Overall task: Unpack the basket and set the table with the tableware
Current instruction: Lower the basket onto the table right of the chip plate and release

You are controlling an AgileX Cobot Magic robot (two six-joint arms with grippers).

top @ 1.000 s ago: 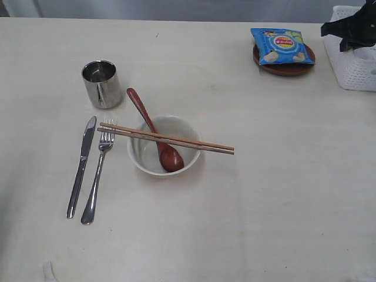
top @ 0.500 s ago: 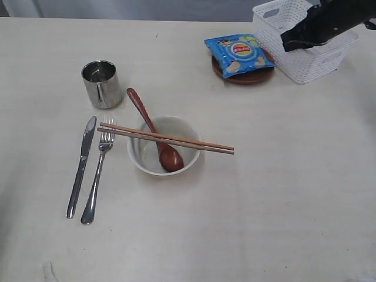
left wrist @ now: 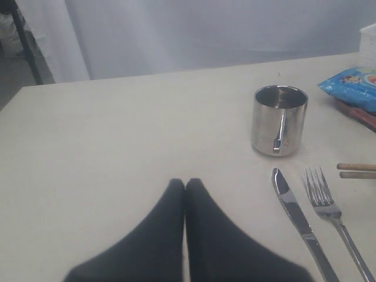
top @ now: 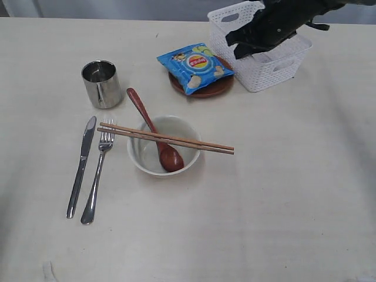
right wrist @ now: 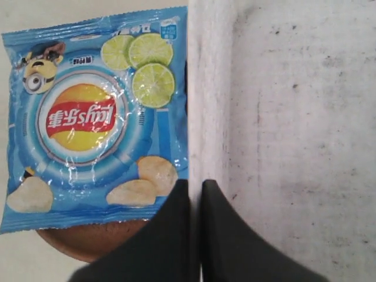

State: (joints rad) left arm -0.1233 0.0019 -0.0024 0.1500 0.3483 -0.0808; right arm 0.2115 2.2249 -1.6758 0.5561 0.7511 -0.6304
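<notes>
My right gripper (top: 236,44) is shut on the near wall of the white basket (top: 276,70) at the back of the table (top: 282,194). The right wrist view shows its jaws (right wrist: 195,185) pinching that wall (right wrist: 208,88), with the basket's bare floor beyond. The small brown plate (top: 205,89) touches the basket's left side. To the left lie the steel cup (top: 101,84), knife (top: 81,166), fork (top: 98,176) and white bowl (top: 163,147), with the wooden spoon (top: 153,128) in it and chopsticks (top: 167,139) across it. My left gripper (left wrist: 185,183) is shut, empty, over the table near the cup (left wrist: 279,120).
A blue chip bag (top: 194,63) lies on the brown plate, close against the basket wall in the right wrist view (right wrist: 94,117). The table's back edge runs just behind the basket.
The basket has slid left across the back of the table in my right gripper's hold. The brown plate and chip bag have moved left ahead of it. The other tableware has not moved.
</notes>
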